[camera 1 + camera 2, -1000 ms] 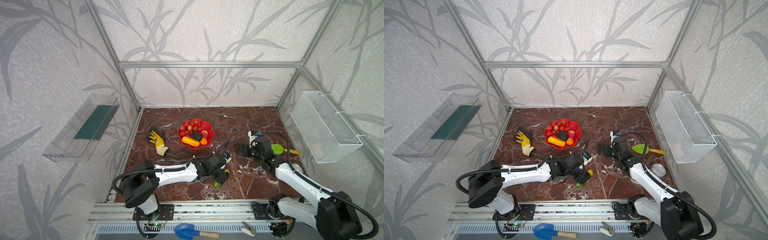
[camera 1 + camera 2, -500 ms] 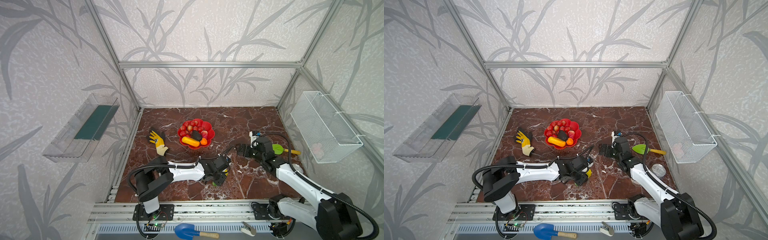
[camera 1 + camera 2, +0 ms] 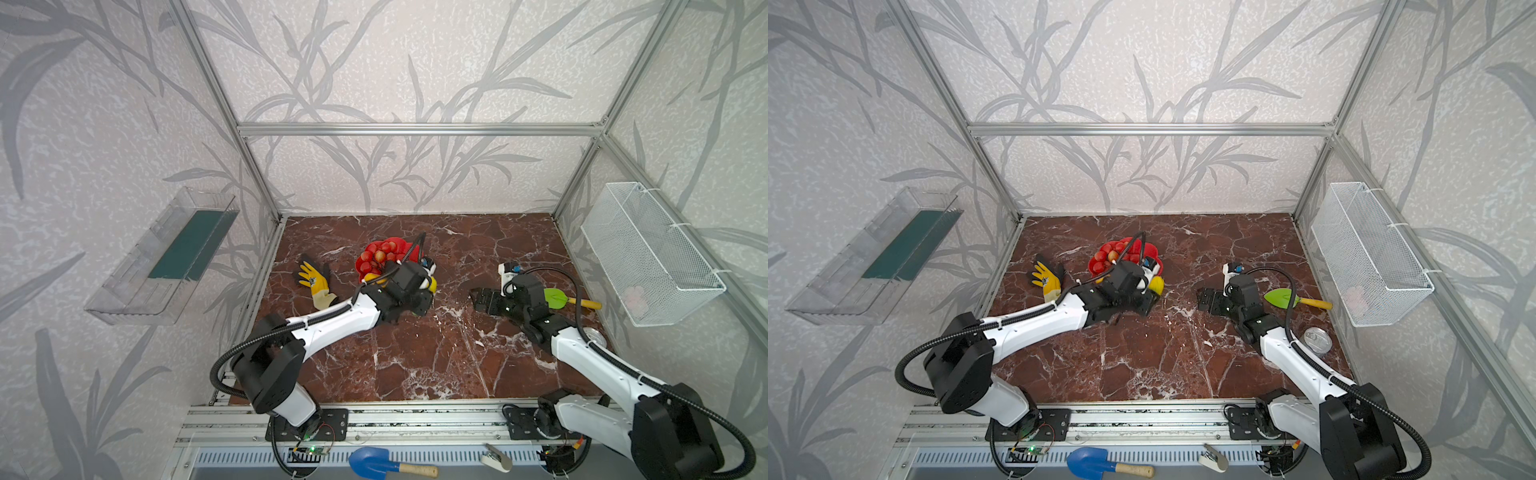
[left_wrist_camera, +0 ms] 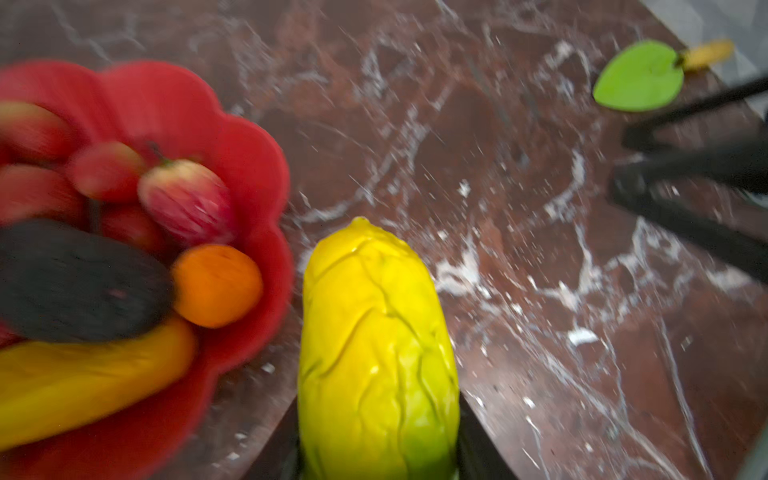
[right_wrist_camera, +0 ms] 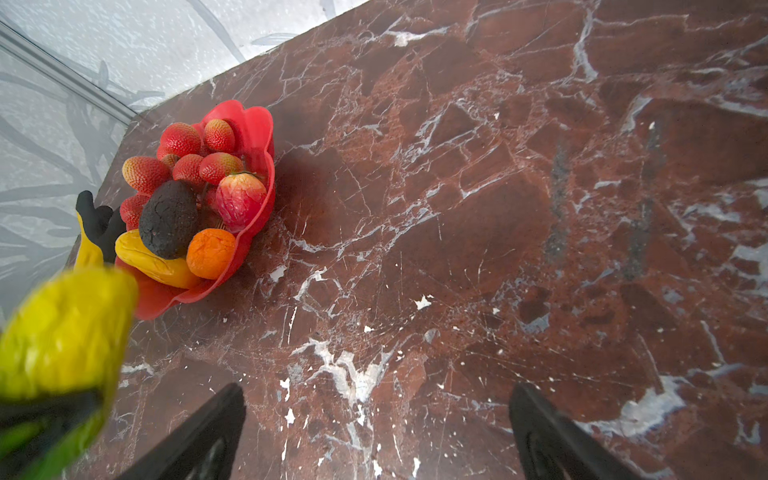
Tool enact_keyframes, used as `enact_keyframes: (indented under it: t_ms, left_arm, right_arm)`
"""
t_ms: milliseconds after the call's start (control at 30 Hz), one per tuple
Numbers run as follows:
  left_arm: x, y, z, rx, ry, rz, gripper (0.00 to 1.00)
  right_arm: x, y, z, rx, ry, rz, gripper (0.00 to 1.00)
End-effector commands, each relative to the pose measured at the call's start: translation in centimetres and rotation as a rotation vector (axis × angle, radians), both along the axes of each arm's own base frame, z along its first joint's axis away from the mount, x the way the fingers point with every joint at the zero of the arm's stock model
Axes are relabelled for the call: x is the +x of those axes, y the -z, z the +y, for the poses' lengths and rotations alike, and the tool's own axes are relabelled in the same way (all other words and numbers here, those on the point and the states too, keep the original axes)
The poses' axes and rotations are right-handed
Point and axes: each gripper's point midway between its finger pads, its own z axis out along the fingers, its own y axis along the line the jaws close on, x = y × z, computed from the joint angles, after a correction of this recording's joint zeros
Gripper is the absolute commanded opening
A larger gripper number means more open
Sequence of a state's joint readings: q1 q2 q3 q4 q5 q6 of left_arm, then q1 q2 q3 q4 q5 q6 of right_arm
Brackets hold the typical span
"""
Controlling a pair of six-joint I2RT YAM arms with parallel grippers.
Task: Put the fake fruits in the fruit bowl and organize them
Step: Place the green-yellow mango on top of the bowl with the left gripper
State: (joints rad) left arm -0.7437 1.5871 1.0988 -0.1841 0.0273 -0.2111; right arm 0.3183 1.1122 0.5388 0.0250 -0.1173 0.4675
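As the left gripper (image 4: 378, 453) clenches a green-yellow mango (image 4: 374, 332) beside the fruit bowl (image 5: 257, 124) (heaped), the right gripper (image 5: 378, 399) hovers. Its jaws gape empty.

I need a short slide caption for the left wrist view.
The left gripper holds a yellow-green mango beside the red fruit bowl, where other fruits already lie.

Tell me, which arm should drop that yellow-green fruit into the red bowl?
Left. The left hand grips the mango beside the fruit bowl; the right hand is open, empty and farther away.
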Motion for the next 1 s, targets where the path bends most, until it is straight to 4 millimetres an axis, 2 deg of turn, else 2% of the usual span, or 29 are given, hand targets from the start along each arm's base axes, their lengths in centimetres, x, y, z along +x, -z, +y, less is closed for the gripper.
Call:
enact_keyframes:
  t_ms: [0, 133, 233, 467, 533, 633, 700, 800, 867, 967]
  left_arm:
    - [4.2, -1.2, 0.3, 0.003, -0.010, -0.062, 0.38]
    - [8.8, 0.1, 0.7, 0.004, -0.060, -0.048, 0.37]
    - [11.0, 1.2, 0.1, -0.006, -0.069, -0.025, 0.37]
    - [13.5, 5.2, -0.3, 0.031, -0.111, 0.042, 0.38]
    - [13.6, 5.9, -0.4, 0.028, -0.115, 0.058, 0.43]
    - [13.7, 6.0, -0.1, 0.032, -0.133, 0.059, 0.57]
    - [13.7, 5.5, 0.2, 0.034, -0.139, 0.043, 0.65]
    - [13.8, 3.4, 0.5, 0.029, -0.141, 0.001, 0.69]
    - [13.9, 1.6, 0.9, 0.019, -0.153, -0.031, 0.70]
    - [13.8, -2.6, 1.8, -0.020, -0.183, -0.116, 0.73]
  right_arm:
    - [-0.2, 0.1, 0.0, 0.015, -0.001, -0.002, 0.99]
    - [-0.4, 0.2, -0.2, 0.004, 0.002, 0.003, 0.99]
    - [-0.6, 0.2, -0.5, -0.005, 0.007, 0.006, 0.99]
    - [-0.6, 0.1, -0.8, -0.029, 0.012, 0.002, 0.99]
    - [-0.5, 0.1, -0.9, -0.031, 0.013, 0.002, 0.99]
    - [-0.3, 0.1, -0.8, -0.033, 0.012, 0.004, 0.99]
    - [-0.2, 0.1, -0.8, -0.035, 0.009, 0.003, 0.99]
    - [0.0, -0.2, -0.7, -0.041, 0.003, -0.004, 0.99]
    - [0.1, -0.5, -0.8, -0.047, 0.004, -0.007, 0.99]
    - [0.3, -0.9, -0.9, -0.060, 0.005, -0.020, 0.99]
